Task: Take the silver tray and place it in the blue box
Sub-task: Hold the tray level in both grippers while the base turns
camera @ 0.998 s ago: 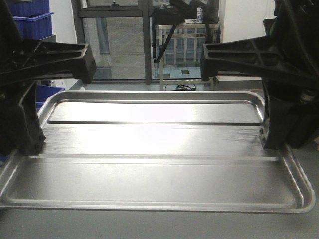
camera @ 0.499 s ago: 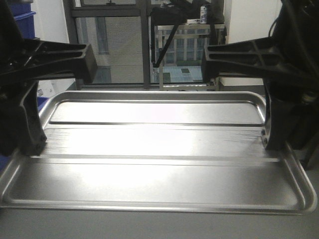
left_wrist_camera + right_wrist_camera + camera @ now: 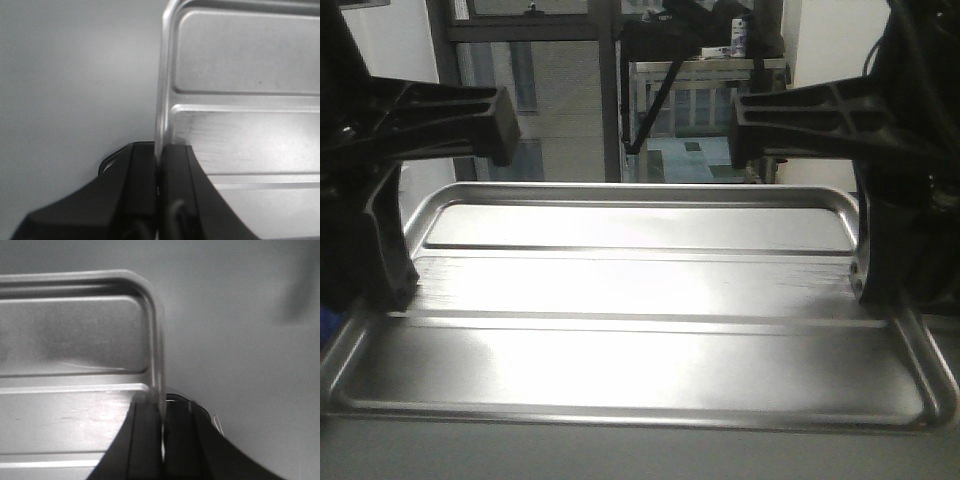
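The silver tray (image 3: 640, 290) fills the front view, held level between both arms, its recessed centre panel and two ridges glaring with reflected light. My left gripper (image 3: 388, 292) is shut on the tray's left rim; the left wrist view shows that rim (image 3: 162, 100) pinched between the black fingers of the left gripper (image 3: 160, 150). My right gripper (image 3: 868, 285) is shut on the right rim, and the right wrist view shows the right gripper (image 3: 162, 404) clamping the thin edge of the tray (image 3: 75, 340). The blue box is out of view.
Beyond the tray stand dark-framed windows (image 3: 570, 90) and a metal rack (image 3: 710, 90) with items on top. A sliver of something blue (image 3: 326, 322) shows at the left edge. Plain grey floor (image 3: 75, 75) lies under the tray in both wrist views.
The background has grown slightly larger behind the tray, and the blue bins at the upper left have left the view. The tray stays clamped in the same place between both grippers.
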`<state>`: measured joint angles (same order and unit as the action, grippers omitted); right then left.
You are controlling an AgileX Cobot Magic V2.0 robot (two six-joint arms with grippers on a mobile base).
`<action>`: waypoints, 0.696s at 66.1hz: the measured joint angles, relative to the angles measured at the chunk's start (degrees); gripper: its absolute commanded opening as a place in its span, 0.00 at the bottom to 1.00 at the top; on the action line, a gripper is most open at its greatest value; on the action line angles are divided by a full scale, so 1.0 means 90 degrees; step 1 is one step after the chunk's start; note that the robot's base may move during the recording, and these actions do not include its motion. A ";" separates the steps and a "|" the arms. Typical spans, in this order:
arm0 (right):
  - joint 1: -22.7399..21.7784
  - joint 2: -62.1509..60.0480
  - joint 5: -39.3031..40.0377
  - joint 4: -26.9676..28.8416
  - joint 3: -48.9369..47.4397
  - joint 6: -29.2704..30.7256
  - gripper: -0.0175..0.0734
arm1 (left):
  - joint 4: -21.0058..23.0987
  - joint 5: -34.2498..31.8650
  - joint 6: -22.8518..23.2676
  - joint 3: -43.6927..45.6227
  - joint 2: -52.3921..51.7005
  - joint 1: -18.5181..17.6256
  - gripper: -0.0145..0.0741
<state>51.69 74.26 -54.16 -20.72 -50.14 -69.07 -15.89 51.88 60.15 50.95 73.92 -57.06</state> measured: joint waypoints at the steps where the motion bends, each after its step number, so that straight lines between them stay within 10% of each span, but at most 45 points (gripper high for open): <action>1: 0.0000 0.0000 0.0000 0.0000 0.0000 0.0000 0.25 | 0.0000 0.0000 0.0000 0.0000 0.0000 0.0000 0.05; 46: 0.0000 0.0000 -0.0015 0.0000 0.0000 0.0000 0.25 | -0.0022 -0.0010 0.0000 0.0000 0.0000 0.0000 0.05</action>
<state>51.69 74.26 -54.29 -20.72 -50.14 -69.07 -16.09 51.79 60.15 50.95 73.92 -57.06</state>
